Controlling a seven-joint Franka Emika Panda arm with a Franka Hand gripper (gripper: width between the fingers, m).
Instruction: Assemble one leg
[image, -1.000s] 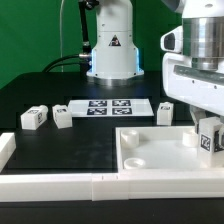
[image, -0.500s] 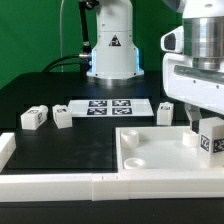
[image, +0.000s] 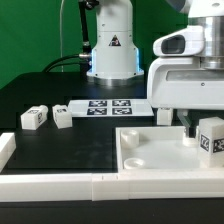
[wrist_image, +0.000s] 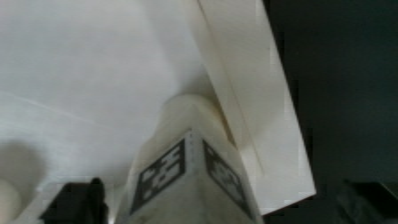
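Observation:
One leg, a small white block with a square tag, stands upright at the right corner of the large white panel. My gripper hangs over it with its jaws either side of the leg. In the wrist view the leg rises between the dark fingertips, and a gap shows on both sides, so the gripper is open around it. Three more legs lie on the black table: two at the exterior view's left and one behind the panel.
The marker board lies flat at the back middle. A low white rail runs along the front edge, with a white end block at the exterior view's left. The arm's base stands behind the marker board.
The gripper body has turned. The leg has stayed at the panel's right corner.

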